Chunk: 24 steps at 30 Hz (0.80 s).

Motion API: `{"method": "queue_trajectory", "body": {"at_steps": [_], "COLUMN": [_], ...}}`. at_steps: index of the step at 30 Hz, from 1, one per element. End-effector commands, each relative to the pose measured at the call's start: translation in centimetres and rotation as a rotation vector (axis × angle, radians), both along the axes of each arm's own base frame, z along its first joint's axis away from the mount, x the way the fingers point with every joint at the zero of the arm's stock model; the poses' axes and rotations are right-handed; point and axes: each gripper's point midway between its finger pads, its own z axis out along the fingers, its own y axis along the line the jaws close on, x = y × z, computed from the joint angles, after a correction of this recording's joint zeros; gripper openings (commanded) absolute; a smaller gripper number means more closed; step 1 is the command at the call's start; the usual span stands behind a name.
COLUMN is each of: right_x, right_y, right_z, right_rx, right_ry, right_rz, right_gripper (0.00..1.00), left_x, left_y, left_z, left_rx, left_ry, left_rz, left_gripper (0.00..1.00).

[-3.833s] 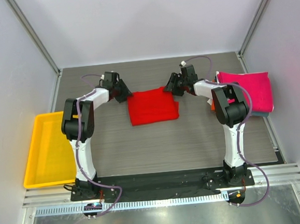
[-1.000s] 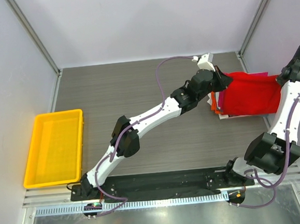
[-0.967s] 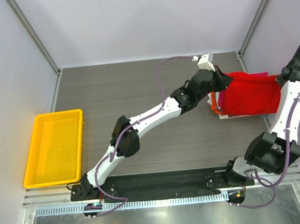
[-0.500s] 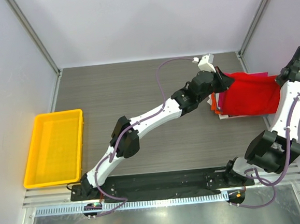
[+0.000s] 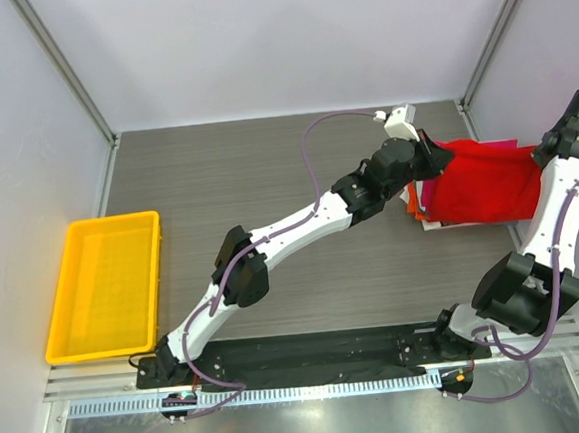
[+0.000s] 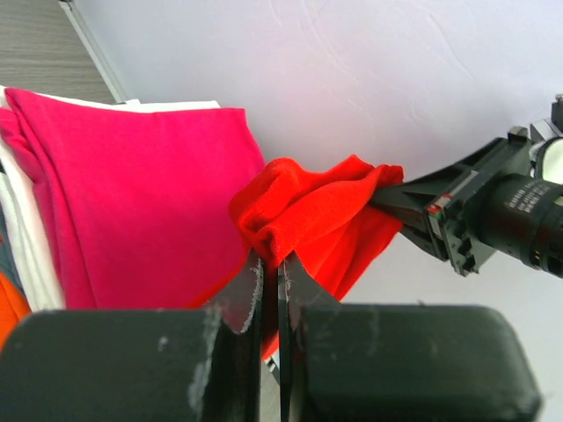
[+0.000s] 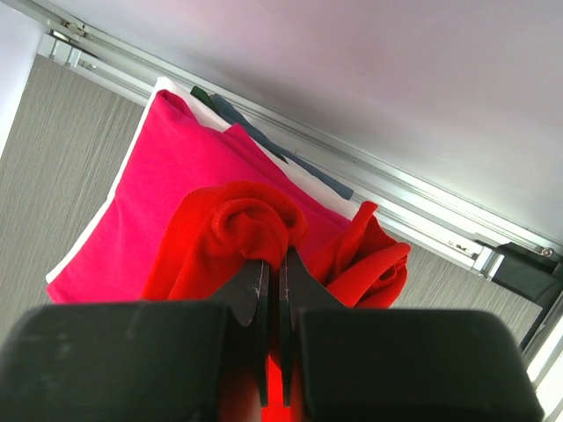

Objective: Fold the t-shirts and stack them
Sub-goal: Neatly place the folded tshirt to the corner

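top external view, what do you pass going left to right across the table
yellow plastic tray → left gripper → bright red cloth t-shirt → right gripper

Beyond the black base plate (image 5: 310, 353), white shells and black joints are seen on the left arm (image 5: 290, 223) and right arm (image 5: 550, 206), trailed by purple cables (image 5: 309, 167); fingers (image 6: 239, 303) seem scuffed.

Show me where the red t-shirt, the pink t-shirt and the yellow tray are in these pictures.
red t-shirt (image 5: 483, 183): top external view, middle of the spread cloth.
pink t-shirt (image 6: 132, 193): left wrist view, flat top face of the folded shirt.
yellow tray (image 5: 109, 286): top external view, bare floor of the tray.
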Motion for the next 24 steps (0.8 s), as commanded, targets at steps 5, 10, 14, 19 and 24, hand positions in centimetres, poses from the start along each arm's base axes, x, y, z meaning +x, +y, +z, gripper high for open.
{"method": "queue_trajectory", "body": {"at_steps": [5,10,14,19,24], "right_x": [-1.0,-1.3,-1.0,-0.9,-0.5], "right_y": [-0.9,-0.6,-0.6,-0.7,-1.2], "right_z": [3.8,4.4,4.3,4.2,3.7], "right_rx": [-0.083,-0.084,-0.077,-0.074,-0.072], "right_ry": [-0.095,-0.112,-0.114,-0.112,-0.100], "right_rz": [-0.053,-0.048,-0.043,-0.050,-0.056], "right_gripper": [0.01,0.01,0.01,0.01,0.01], "left_x": [-2.3,-2.2,-1.8,-0.5,0.3], "left_y": [3.3,3.7,3.5,3.6,3.3], "left_z": [12.8,13.2,12.8,12.2,11.6], "left_rx": [-0.174,-0.170,-0.170,-0.170,-0.192], "left_ry": [-0.143,-0.150,-0.141,-0.132,-0.122], "left_rz": [0.052,0.070,0.072,0.091,0.090], "left_gripper": [0.00,0.00,0.00,0.00,0.00]}}
